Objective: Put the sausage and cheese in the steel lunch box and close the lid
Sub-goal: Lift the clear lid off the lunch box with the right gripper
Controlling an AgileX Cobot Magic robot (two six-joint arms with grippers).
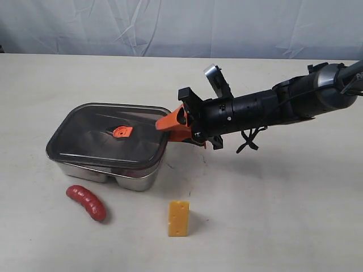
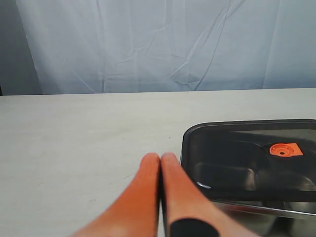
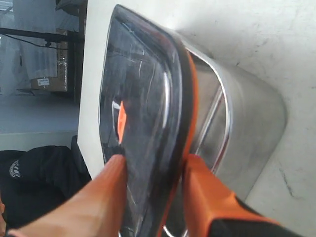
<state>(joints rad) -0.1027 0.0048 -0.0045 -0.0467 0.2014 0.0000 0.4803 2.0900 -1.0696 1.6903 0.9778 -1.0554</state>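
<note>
The dark translucent lid (image 1: 108, 133) with its orange valve tab (image 1: 122, 131) rests slightly askew over the steel lunch box (image 1: 127, 180). My right gripper (image 1: 164, 123) is closing on the lid's right edge. In the right wrist view its fingers (image 3: 153, 160) are around the lid (image 3: 143, 98), whose orange seal shows, above the box (image 3: 247, 123). The red sausage (image 1: 86, 202) and the yellow cheese (image 1: 178, 219) lie on the table in front of the box. My left gripper (image 2: 159, 157) is shut and empty, beside the lid (image 2: 237, 148); it is out of the exterior view.
A pale cloth backdrop (image 1: 181, 25) hangs behind the table (image 1: 283, 215). The right arm (image 1: 266, 105) stretches in from the right above the table. Nothing shows through the lid inside the box (image 2: 266, 210).
</note>
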